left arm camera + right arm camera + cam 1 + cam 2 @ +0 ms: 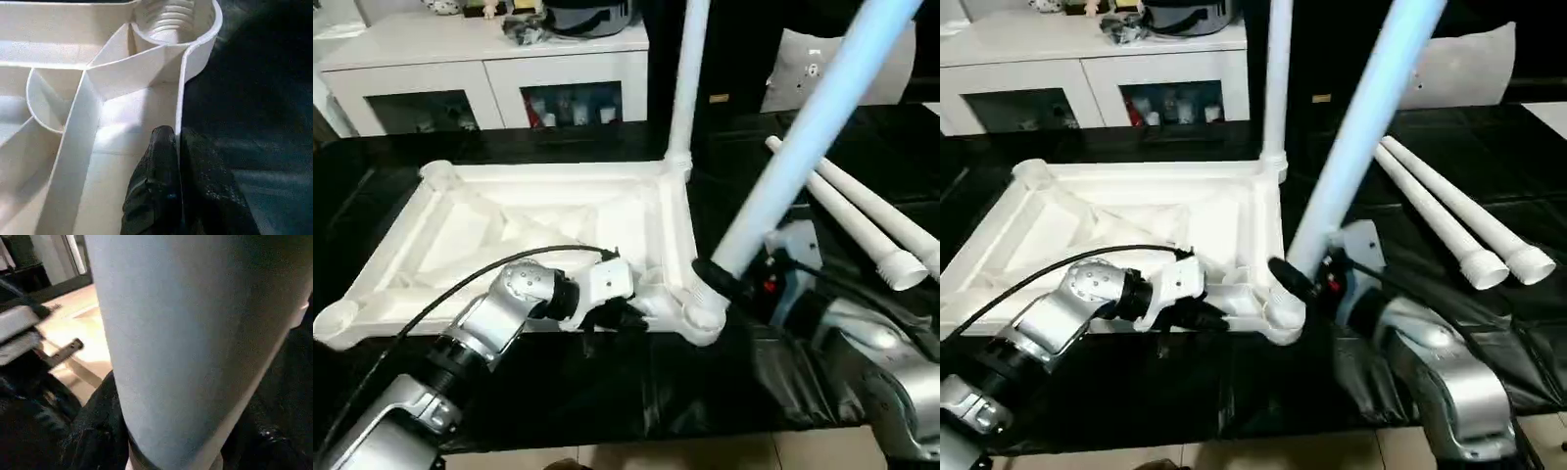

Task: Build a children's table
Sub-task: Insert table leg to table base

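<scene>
Centre frame, the upturned white tabletop [509, 230]; left gripper [177, 147] pinches its near rim closed, right gripper [710, 276] clasps a leg [803, 137] at its lower-right corner socket.

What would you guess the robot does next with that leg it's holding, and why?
Probably it turns the tilted leg upright and twists it down into the near corner socket. The right gripper holds that leg low, with its foot at the socket but leaning. The left gripper pinches the tabletop's rim, steadying it. One leg already stands in the far corner; two legs lie waiting.
</scene>
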Controlling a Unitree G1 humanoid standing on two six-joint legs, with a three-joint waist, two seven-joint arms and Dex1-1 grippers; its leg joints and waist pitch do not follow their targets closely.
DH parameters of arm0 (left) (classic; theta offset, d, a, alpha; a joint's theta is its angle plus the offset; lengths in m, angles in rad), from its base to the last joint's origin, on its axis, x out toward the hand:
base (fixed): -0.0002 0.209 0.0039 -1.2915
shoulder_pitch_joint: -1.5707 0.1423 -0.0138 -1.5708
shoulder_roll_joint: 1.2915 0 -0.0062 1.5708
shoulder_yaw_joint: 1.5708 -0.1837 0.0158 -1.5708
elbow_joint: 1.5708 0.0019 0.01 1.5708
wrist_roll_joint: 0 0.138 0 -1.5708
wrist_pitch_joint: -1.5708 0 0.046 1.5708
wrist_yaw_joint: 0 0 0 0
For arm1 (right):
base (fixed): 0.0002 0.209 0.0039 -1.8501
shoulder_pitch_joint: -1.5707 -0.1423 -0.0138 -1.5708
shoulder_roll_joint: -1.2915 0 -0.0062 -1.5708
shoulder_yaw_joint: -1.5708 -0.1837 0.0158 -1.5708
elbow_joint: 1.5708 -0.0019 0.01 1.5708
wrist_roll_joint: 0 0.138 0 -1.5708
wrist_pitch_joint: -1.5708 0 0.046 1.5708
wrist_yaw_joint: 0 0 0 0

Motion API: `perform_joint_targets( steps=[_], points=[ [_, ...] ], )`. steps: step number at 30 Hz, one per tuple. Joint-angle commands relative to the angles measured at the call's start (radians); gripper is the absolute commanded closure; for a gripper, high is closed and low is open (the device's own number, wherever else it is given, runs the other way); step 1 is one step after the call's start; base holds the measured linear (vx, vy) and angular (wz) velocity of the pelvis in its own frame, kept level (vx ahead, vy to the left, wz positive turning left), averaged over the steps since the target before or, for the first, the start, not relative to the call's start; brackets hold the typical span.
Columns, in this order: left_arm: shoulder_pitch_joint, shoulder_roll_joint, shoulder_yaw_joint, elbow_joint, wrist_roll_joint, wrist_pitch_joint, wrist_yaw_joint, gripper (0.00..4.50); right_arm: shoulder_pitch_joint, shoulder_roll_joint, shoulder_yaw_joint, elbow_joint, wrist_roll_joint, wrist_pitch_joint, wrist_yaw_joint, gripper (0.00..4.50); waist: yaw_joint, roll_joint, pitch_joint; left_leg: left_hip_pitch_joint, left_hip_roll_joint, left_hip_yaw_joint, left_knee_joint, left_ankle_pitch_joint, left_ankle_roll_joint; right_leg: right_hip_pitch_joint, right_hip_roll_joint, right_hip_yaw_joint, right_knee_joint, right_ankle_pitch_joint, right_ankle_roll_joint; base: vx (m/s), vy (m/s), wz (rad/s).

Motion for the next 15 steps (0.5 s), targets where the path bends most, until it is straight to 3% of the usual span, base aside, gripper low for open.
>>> perform_joint_targets(
  steps=[1,5,8,14,15],
  points=[
    [0.017,0.014,0.073,-0.011,-0.011,0.059,0.087,4.5,-0.024,0.004,0.012,0.021,0.001,0.018,-0.008,2.58,0.008,-0.011,-0.049,0.012,0.037,-0.01,-0.075,-0.228,-0.008,0.033,-0.07,0.036,-0.09,-0.146,-0.204,0.0,0.0,0.0],
    [0.068,0.029,0.075,-0.086,0.013,0.055,0.119,4.5,-0.073,0.029,0.015,0.072,-0.021,0.011,-0.041,2.58,-0.004,-0.017,-0.058,0.003,0.032,-0.01,-0.067,-0.144,0.016,0.042,-0.066,0.034,-0.081,-0.014,-0.217,0.0,0.0,0.0],
    [0.088,0.043,0.068,-0.114,0.014,0.036,0.093,4.5,-0.089,0.028,0.028,0.088,-0.036,0.015,-0.046,2.58,0.001,-0.015,-0.059,0.007,0.032,-0.004,-0.063,-0.112,0.035,0.036,-0.062,0.036,-0.079,0.034,-0.221,0.0,0.0,0.0],
    [0.099,0.082,0.035,-0.144,0.023,0.01,0.021,4.5,-0.126,0.01,0.054,0.147,-0.024,0.033,0.016,2.58,0.011,-0.013,-0.055,0.011,0.036,-0.003,-0.067,-0.142,0.028,0.032,-0.063,0.036,-0.079,0.008,-0.224,0.0,0.0,0.0],
    [0.098,0.097,0.024,-0.141,0.036,-0.002,0.016,4.5,-0.134,-0.015,0.081,0.163,-0.008,0.036,0.083,2.58,0.012,-0.017,-0.054,0.012,0.037,-0.002,-0.067,-0.153,0.027,0.033,-0.064,0.037,-0.081,-0.007,-0.223,0.0,0.0,0.0]
  ],
)
